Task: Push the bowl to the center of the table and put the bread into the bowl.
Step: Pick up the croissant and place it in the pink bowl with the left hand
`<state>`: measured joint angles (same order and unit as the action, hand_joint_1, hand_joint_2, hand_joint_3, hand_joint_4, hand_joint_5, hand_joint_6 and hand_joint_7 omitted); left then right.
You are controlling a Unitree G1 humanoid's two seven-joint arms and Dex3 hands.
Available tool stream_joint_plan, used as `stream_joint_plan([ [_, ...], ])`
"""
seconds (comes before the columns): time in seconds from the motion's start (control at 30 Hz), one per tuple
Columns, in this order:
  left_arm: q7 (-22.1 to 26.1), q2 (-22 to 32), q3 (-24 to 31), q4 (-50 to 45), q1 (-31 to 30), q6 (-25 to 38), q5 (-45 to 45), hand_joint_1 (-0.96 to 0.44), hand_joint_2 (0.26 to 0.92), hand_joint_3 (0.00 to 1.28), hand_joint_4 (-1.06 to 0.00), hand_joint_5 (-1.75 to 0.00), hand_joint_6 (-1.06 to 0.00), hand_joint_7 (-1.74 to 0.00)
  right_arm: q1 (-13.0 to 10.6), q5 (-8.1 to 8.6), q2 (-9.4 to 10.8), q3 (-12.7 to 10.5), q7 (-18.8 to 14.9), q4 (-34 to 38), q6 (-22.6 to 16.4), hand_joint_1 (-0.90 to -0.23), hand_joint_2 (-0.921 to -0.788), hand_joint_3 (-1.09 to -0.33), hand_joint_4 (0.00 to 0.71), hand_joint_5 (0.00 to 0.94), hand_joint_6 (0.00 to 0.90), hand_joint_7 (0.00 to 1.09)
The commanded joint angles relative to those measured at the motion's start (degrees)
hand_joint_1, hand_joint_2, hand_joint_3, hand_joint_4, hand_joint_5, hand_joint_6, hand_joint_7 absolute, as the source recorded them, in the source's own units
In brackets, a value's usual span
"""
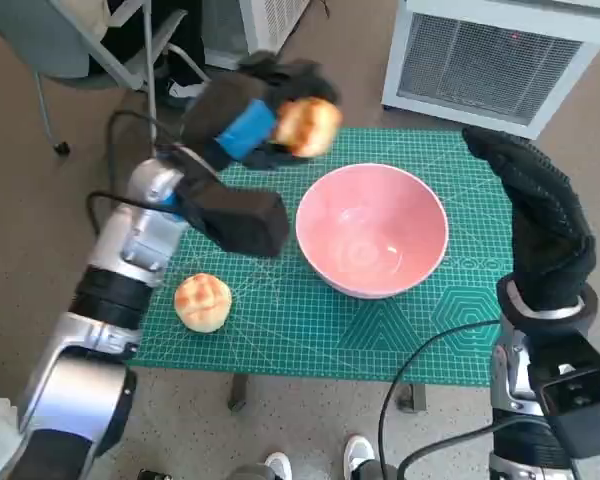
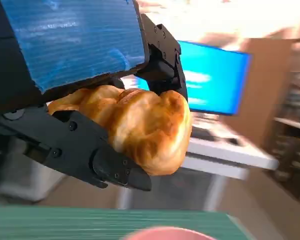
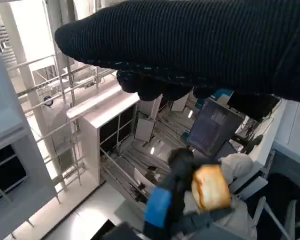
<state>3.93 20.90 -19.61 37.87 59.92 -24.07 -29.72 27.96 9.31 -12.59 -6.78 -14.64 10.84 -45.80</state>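
A pink bowl [image 1: 372, 230] sits on the green mat [image 1: 310, 320], a little right of the middle. My left hand [image 1: 242, 125] is raised above the mat's far left part and grips a golden bread roll [image 1: 308, 126]; the left wrist view shows the roll [image 2: 140, 125] clamped between the black fingers [image 2: 85, 150]. The same roll [image 3: 210, 187] and the left hand [image 3: 165, 205] appear in the right wrist view. A second roll [image 1: 202, 301] lies on the mat near its front left corner. My gloved right hand [image 1: 540, 225] stands upright just right of the bowl, holding nothing.
A white grilled unit [image 1: 490, 55] stands on the floor beyond the table's far right. Chair legs [image 1: 100, 60] are at the far left. A person's shoes [image 1: 320, 460] show at the near edge. Black cables [image 1: 430, 370] hang by my right arm.
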Motion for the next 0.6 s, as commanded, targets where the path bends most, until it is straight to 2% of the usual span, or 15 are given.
stream_joint_plan([
  [0.03,2.3,-2.2,-2.6,1.5,1.5,-0.8,-1.7,0.0,0.92,0.05,-0.72,-1.07,-0.63,-1.23,-1.0,0.77,0.1,0.2,-0.6,-0.2,0.5,-0.601,-0.921,-0.769,0.296,0.002,-0.001,0.69],
  [0.2,4.5,-5.3,-4.7,5.7,2.9,-1.9,-2.2,0.0,0.921,0.09,-0.68,-1.13,-0.58,-1.26,-1.2,0.74,0.0,0.1,-0.5,-0.5,0.5,-0.601,-0.921,-0.768,0.296,0.002,-0.001,0.69],
  [0.53,4.0,-8.9,-7.7,14.8,5.2,-5.9,-3.9,0.0,0.921,0.13,-0.62,-1.19,-0.54,-1.3,-2.0,0.28,0.0,-0.4,0.0,-1.3,0.3,-0.601,-0.921,-0.769,0.295,0.002,-0.001,0.69],
  [0.6,6.0,-9.4,-8.0,17.0,5.8,-5.4,-3.9,0.0,0.921,0.16,-0.59,-1.23,-0.51,-1.32,-2.2,0.03,-0.1,-0.6,0.3,-1.7,0.4,-0.601,-0.921,-0.769,0.295,0.002,-0.001,0.69],
])
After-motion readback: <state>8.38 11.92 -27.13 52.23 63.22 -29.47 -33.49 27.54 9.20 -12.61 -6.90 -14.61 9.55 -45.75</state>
